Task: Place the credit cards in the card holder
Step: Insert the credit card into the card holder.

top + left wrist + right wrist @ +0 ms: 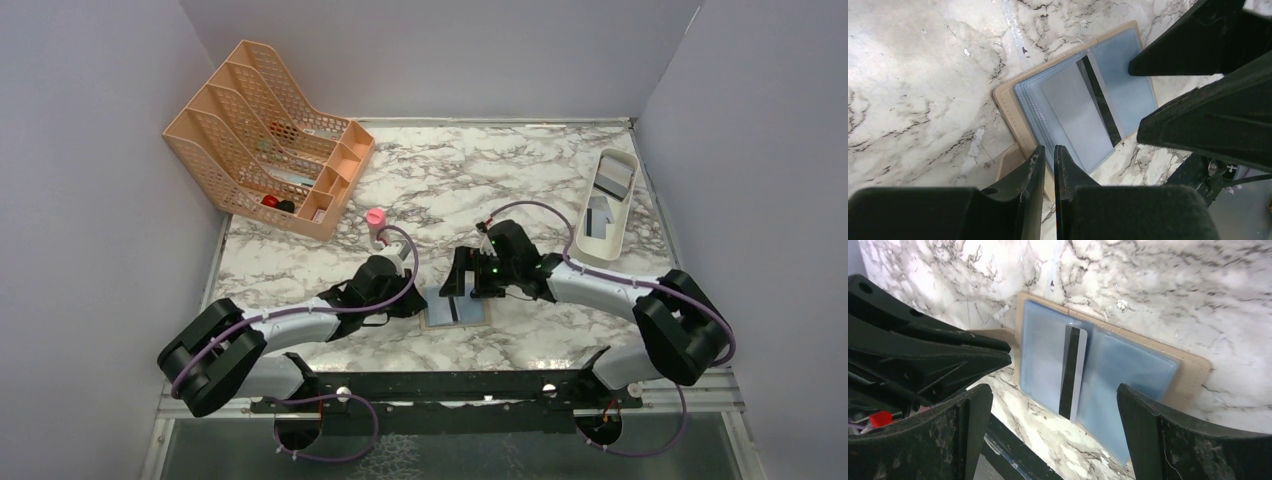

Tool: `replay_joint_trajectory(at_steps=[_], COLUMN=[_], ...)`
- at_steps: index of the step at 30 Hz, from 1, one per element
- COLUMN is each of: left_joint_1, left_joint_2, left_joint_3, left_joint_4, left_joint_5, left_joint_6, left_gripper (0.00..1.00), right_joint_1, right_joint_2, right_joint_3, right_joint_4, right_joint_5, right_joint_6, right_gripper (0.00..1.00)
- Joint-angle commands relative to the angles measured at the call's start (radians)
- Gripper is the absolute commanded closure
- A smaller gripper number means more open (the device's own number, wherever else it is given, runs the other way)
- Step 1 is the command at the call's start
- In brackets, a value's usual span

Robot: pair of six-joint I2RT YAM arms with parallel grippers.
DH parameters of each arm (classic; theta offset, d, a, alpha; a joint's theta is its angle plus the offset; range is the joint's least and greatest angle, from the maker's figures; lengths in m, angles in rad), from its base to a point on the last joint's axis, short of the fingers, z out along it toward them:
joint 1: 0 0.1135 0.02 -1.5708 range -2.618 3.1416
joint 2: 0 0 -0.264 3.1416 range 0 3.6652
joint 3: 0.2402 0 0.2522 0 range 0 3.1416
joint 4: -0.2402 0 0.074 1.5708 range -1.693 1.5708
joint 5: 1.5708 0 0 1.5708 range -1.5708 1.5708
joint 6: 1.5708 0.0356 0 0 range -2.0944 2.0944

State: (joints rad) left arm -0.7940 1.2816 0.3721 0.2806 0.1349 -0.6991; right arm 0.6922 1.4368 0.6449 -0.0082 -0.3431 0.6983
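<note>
Open card holder (1007,107), credit card (1073,117) partly sleeved; left gripper (1049,156) jaws narrow at its 9 o'clock edge, grip hidden; right gripper (1055,399) jaws wide.

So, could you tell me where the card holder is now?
In the top view, the card holder lies open at the front middle of the table, between the left gripper and right gripper.
</note>
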Motion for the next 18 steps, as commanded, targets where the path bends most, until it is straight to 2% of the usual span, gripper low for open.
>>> replay_joint_trajectory(at_steps=[1, 4, 5, 6, 7, 10, 14, 16, 18], left_joint_1=[-0.002, -0.001, -0.002, -0.001, -0.001, 0.000, -0.001, 0.000, -0.001], left_joint_2=[-0.044, -0.063, -0.065, -0.065, -0.064, -0.058, -0.054, -0.052, -0.048], left_joint_3=[0.029, 0.031, 0.031, 0.032, 0.034, 0.036, 0.023, 0.013, 0.002], left_joint_4=[-0.058, -0.072, -0.073, -0.076, -0.080, -0.088, -0.069, -0.056, -0.042], left_joint_5=[-0.040, -0.051, -0.054, -0.056, -0.057, -0.061, -0.058, -0.051, -0.044], left_joint_6=[0.021, 0.021, 0.021, 0.022, 0.024, 0.021, 0.015, 0.006, 0.001], left_gripper=[0.84, 0.84, 0.84, 0.84, 0.84, 0.84, 0.84, 0.84, 0.84], right_joint_1=[0.003, 0.003, 0.003, 0.002, 0.003, 0.003, 0.004, 0.004, 0.010], right_joint_2=[-0.057, -0.127, -0.130, -0.123, -0.110, -0.086, -0.058, -0.037, -0.017], right_joint_3=[0.081, 0.050, 0.052, 0.072, 0.101, 0.109, 0.090, 0.082, 0.067], right_joint_4=[-0.169, -0.139, -0.146, -0.186, -0.232, -0.283, -0.289, -0.281, -0.246], right_joint_5=[0.120, 0.176, 0.193, 0.225, 0.262, 0.287, 0.285, 0.280, 0.257], right_joint_6=[-0.060, -0.060, -0.069, -0.073, -0.070, -0.068, -0.034, -0.013, 0.002], right_gripper=[0.01, 0.00, 0.08, 0.25, 0.36, 0.56, 0.90, 0.99, 0.99])
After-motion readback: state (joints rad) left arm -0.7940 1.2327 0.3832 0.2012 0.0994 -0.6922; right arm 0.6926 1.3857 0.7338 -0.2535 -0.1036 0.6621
